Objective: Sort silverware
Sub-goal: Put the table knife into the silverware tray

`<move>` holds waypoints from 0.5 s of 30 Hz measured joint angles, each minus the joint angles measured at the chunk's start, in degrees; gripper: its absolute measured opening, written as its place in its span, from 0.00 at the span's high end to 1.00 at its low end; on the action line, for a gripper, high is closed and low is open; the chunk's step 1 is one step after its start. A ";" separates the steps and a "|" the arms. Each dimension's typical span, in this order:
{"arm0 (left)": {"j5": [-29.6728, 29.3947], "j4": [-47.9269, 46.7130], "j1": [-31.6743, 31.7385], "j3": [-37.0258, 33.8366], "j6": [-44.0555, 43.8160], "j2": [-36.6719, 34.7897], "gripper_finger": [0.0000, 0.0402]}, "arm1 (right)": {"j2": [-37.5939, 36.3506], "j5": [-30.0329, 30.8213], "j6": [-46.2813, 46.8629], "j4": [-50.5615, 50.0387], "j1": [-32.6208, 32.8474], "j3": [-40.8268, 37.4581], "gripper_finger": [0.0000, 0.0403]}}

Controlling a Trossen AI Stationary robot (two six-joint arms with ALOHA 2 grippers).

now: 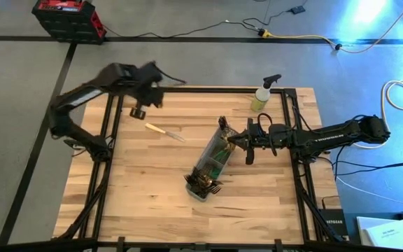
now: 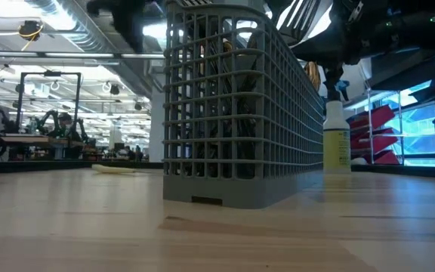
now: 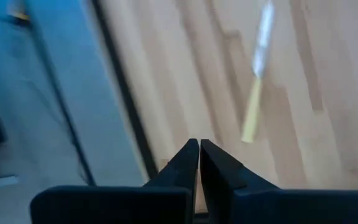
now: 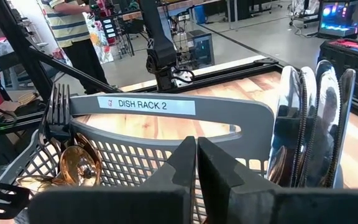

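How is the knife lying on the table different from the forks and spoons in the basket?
The knife lies flat and alone on the bare wood, while the silverware in the grey caddy is crowded together. The knife has a cream handle; the gold spoon shows a shiny round head, and the fork beside it looks dark. All are cutlery, and neither gripper holds any.

Grey floor with black tape lines; red-and-black crate; loose cables; ceiling ducts; workbenches beyond; red shelving.
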 joint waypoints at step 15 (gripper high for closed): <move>30.71 20.57 -0.06 -10.60 -13.71 -12.65 0.81 | 0.00 -1.01 0.85 1.23 0.02 -0.02 1.00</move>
